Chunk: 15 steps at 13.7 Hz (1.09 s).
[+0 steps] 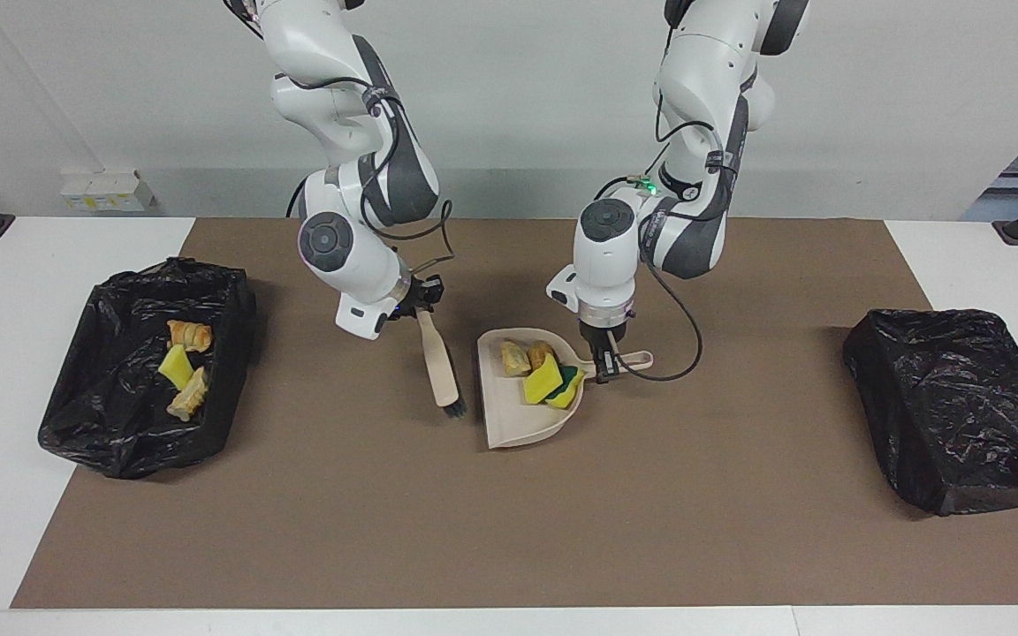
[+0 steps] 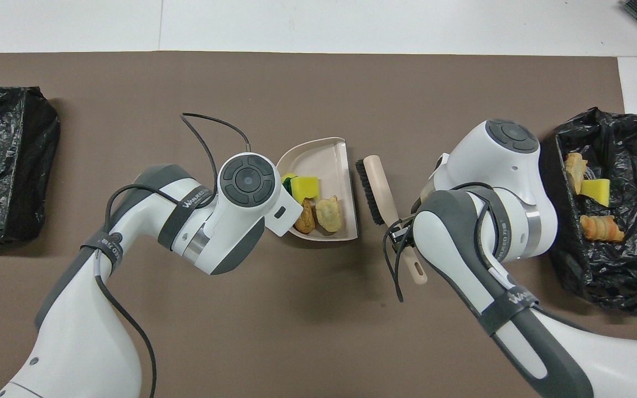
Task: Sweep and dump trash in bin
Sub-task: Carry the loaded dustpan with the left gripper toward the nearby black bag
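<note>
Beige plastic makes up both tools: the dustpan (image 1: pixel 522 406) is lying on the brown mat (image 1: pixel 491 530) near the middle of the table, its open straight lip pointing toward the right arm's end, its handle (image 1: pixel 633 360) pointing toward the left arm's end. The left gripper (image 1: pixel 603 369) is clamping that handle, fingers closed on it.

The brush (image 1: pixel 440 367) is hanging beside the dustpan, toward the right arm's end and apart from it. Its long axis is running steeply downward, black bristles (image 2: pixel 368 190) at the low tip and facing the pan. The right gripper (image 1: pixel 416 305) is pinching the brush's upper end, fingers closed on it.

The trash is sitting in 2 places. 4 pieces are gathering at the closed end of the dustpan: 2 tan-brown bread pieces (image 1: pixel 525 356) side by side, and 2 bright yellow sponge chunks (image 1: pixel 543 382), both showing a green backing, just beside them toward the handle. 3 more pieces are lying in the open black-lined bin (image 1: pixel 102 415) at the right arm's end: 2 golden pastry pieces (image 1: pixel 190 336) and 1 yellow sponge (image 1: pixel 176 365) between them.

A second black bag-covered bin (image 1: pixel 960 406) is sitting at the left arm's end of the table.
</note>
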Available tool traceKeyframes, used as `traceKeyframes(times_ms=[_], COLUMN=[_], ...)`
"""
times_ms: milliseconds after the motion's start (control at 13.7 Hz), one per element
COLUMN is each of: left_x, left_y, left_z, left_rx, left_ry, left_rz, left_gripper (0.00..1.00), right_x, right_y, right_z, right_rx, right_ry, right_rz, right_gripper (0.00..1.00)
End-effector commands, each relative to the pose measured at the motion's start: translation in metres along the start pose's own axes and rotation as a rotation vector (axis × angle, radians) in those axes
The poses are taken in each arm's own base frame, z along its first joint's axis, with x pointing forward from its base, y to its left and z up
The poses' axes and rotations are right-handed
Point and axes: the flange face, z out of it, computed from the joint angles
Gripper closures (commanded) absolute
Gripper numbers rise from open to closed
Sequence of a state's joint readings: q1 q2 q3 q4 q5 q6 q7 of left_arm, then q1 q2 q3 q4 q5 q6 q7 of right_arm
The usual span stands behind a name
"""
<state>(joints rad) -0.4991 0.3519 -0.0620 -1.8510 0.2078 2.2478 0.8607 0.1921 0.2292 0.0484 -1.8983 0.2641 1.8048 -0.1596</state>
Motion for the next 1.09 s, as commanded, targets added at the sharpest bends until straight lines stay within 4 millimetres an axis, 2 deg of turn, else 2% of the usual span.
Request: traceKeyframes(times_ms=[0,73,218,291,437,510,655,728,873,1019], left_x=[-0.028,-0.037,-0.067,-0.077,-0.122,-0.140,-0.191,-0.216,-0.292,-0.351], left_y=[-0.004,-0.008,-0.020,-0.022,-0.036,-0.039,-0.049,-0.051,-0.064,-0.078], left_z=[-0.019,-0.027,-0.042,-0.051,-0.061,-0.073,-0.084,-0.090,-0.099,-0.111], left_rx=[0.038,0.043,0.031,0.027,-0.007,-0.014,-0.029,-0.065,-0.111,-0.124], left_ry=[0.008,0.007,-0.011,-0.019,-0.044,-0.051,-0.066,-0.056,-0.022,0.024], left_rz=[0.052,0.063,0.079,0.079,0.000,-0.030,-0.123,-0.187,-0.275,-0.226], left_gripper=[1.00,1.00,1.00,1.00,1.00,1.00,1.00,1.00,1.00,1.00], right_x=[-0.015,-0.022,-0.036,-0.042,-0.046,-0.044,-0.043,-0.044,-0.047,-0.055], right_y=[0.033,0.046,0.056,0.055,0.037,0.013,-0.020,-0.046,-0.107,-0.153], right_z=[-0.027,-0.039,-0.053,-0.055,-0.049,-0.044,-0.036,-0.032,-0.021,-0.013], right_rx=[-0.028,-0.036,-0.039,-0.045,-0.127,-0.160,-0.171,-0.174,-0.179,-0.131], right_ry=[0.007,0.018,0.022,0.012,-0.006,-0.002,0.003,0.009,0.040,0.039], right_rz=[0.014,0.037,0.074,0.106,0.172,0.200,0.236,0.249,0.303,0.323], right_gripper=[1.00,1.00,1.00,1.00,1.00,1.00,1.00,1.00,1.00,1.00])
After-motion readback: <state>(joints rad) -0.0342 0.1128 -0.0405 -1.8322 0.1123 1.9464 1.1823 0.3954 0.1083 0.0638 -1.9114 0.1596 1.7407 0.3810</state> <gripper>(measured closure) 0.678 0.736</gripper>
